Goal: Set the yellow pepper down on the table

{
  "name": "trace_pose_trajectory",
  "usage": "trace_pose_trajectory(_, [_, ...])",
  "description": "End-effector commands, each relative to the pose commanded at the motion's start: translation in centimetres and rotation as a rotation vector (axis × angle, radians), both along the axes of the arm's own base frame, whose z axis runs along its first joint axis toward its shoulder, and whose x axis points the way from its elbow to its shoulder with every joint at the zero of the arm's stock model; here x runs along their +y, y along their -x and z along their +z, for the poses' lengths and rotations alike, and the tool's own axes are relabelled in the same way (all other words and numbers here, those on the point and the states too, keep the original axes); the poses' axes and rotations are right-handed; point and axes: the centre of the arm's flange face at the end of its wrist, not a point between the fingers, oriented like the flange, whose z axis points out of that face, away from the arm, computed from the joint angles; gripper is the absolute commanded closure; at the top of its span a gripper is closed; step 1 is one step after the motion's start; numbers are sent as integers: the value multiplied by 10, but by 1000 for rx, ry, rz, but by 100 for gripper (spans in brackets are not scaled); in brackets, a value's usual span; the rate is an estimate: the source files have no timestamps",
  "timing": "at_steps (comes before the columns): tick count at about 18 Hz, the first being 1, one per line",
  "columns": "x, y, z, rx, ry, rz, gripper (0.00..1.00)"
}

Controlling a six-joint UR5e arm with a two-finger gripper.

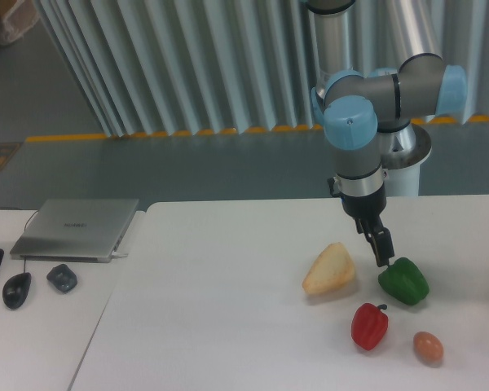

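Pale yellow-tan in colour, a wedge-shaped item [330, 269] is the only yellowish object seen; whether it is the yellow pepper cannot be confirmed from its shape. It rests on the white bench [228, 309], right of centre. The green pepper [404, 281] lies just beside it to the right, also on the bench. The gripper [383, 248] hangs tilted directly above the green pepper's stem; contact cannot be determined. Its fingers are seen edge-on, so their opening cannot be told, but they hold nothing. Nearer the camera sit the red pepper [369, 326] and a brown egg-shaped item [428, 346]. Far left: closed laptop [77, 228], two mice [16, 289]
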Motion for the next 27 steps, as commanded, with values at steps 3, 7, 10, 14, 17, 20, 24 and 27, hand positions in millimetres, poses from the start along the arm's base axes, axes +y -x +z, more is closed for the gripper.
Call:
trace_pose_trajectory(3, [-14, 38, 12, 15, -24, 38, 0])
trace_pose_trajectory(7, [-41, 88, 13, 10, -10, 16, 0])
trace_pose_trajectory(10, [-62, 127, -5, -11, 5, 85, 0])
trace_pose_trajectory(14, [-104, 184, -18, -67, -37, 184, 0])
trace_pose_trajectory(17, [-131, 207, -21, -75, -18, 55, 0])
trace_pose_trajectory(20, [-149, 220, -22, -81, -18, 51, 0])
trace_pose_trajectory(24, [-188, 249, -31, -98, 8, -143, 0])
trace_pose_trajectory(27, [-211, 268, -37, -104, 11, -187, 0])
